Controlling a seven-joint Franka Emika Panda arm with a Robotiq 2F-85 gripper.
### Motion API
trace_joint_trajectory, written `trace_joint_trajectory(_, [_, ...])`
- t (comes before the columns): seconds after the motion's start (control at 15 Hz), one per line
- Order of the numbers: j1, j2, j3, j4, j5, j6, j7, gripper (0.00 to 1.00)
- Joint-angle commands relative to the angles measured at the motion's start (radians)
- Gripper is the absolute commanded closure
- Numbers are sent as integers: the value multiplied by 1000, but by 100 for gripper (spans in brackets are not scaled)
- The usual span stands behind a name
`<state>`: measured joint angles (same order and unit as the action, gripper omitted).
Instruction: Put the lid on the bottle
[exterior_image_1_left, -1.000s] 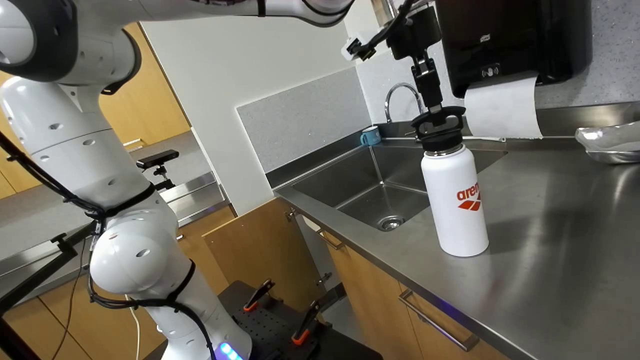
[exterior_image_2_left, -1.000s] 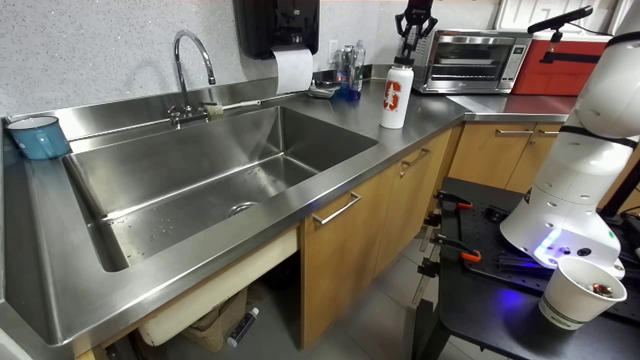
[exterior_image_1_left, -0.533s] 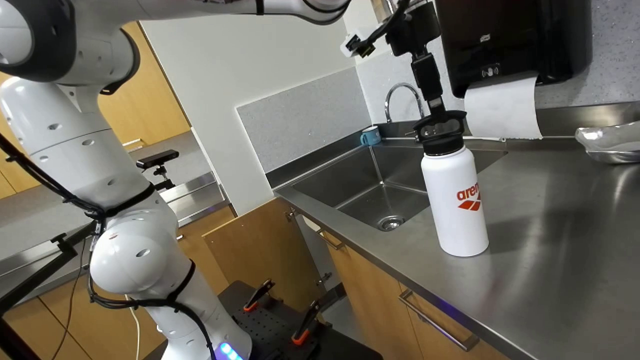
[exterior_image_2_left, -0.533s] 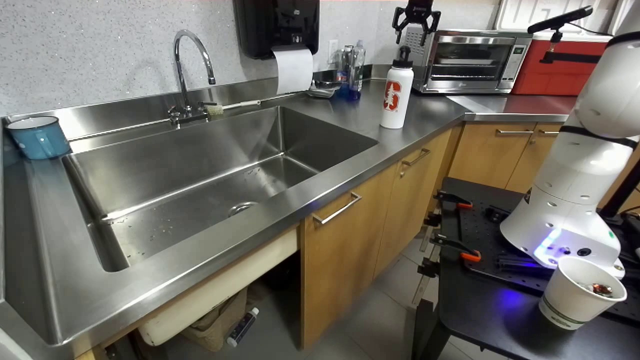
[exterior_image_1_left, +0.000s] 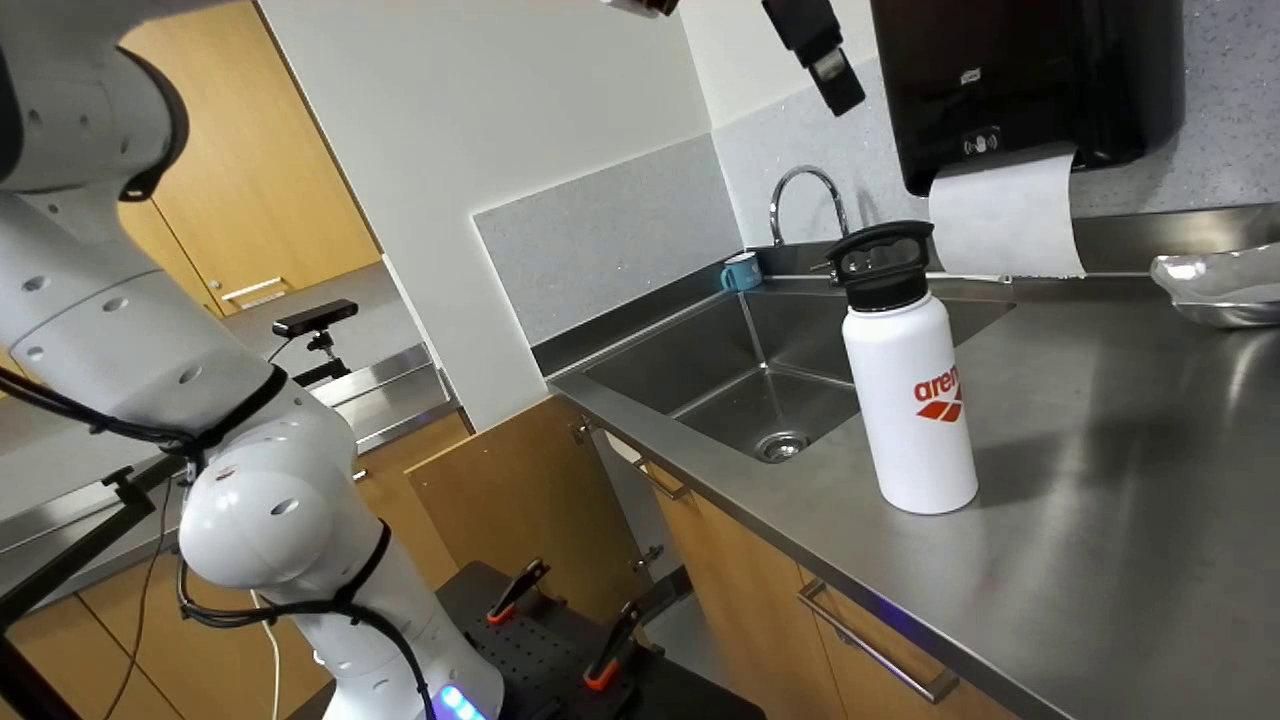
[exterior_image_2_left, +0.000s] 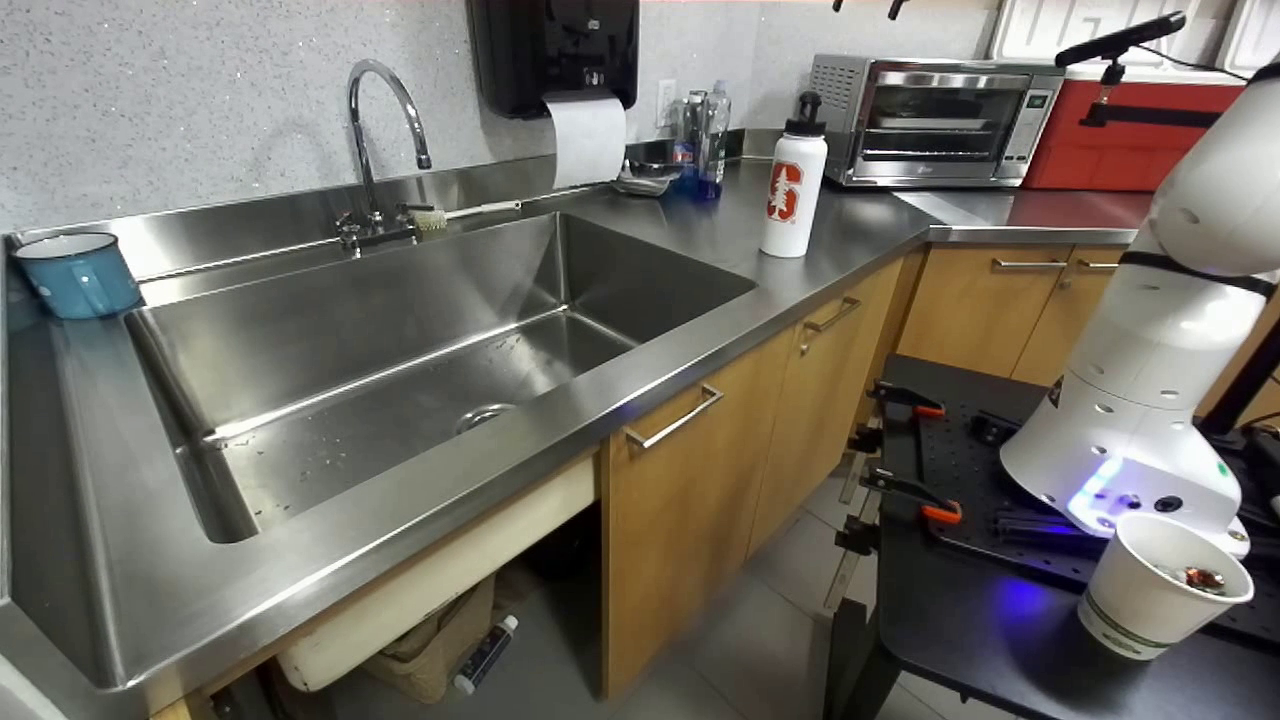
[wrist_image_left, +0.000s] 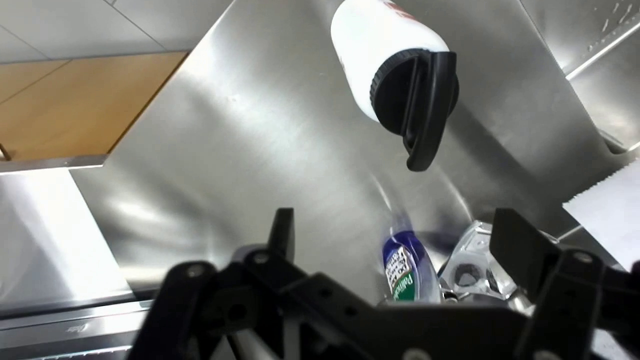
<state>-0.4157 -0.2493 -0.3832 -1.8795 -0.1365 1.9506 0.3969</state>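
The fingers (wrist_image_left: 517, 245) stood spread, holding nothing. In the wrist view the lid (wrist_image_left: 434, 107) lay at 12 o'clock from them, well apart, on top of the bottle (wrist_image_left: 367, 50), which stood upright on the counter (wrist_image_left: 280, 155), its long axis running 11 to 5. Placing looked finished; any next move probably belonged away from 12.

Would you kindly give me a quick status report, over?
Gripper open, empty. Lid on bottle, upright; tightness unclear. Nothing seen between gripper and lid.
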Motion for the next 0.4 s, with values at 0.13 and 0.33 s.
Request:
trace_joint_trajectory(0.13, [-21, -139, 17, -52, -15, -8, -23, 0])
trace_joint_trajectory(0.33, [-26, -171, 20, -70, -17, -9, -23, 0])
